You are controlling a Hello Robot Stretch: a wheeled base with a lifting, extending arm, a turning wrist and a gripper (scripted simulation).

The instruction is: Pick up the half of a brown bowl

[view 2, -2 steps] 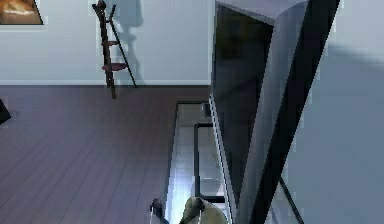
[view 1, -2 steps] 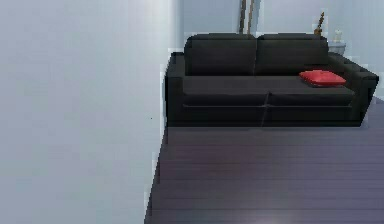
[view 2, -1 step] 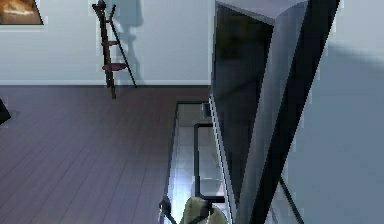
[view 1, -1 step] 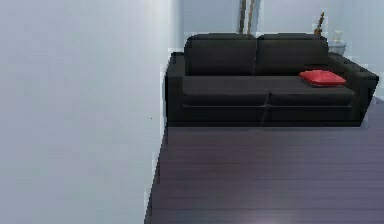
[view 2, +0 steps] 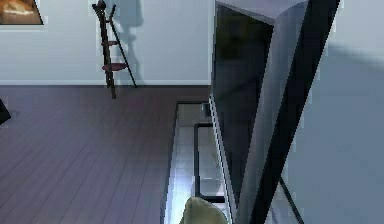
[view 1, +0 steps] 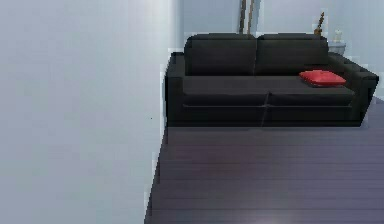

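Dark plank floor runs from a pale wall, which fills the forward view's left, up to a black sofa with 2 seats and 1 red cushion at its right end. In the arm side view a large flat television stands edge-on and very near, on a low pale stand. A tan rounded thing sits at the bottom edge by the stand. A dark ladder-shaped rack leans at the far wall, to the right of a framed picture.

Where the half of a brown bowl lies cannot be told for sure; the tan rounded thing could be it. How the gripper stands cannot be told either.

The job looks to be at the searching stage, and the risks come from the tight spot:

- The wall is close on 1 side and the screen on the other, so a careless turn of the base could clip the stand or knock the television.
- Extending the arm here would likely drive it straight into the screen.
- The tan thing could be the target, or could be mistaken for it.
- Driving straight on ends at the sofa.
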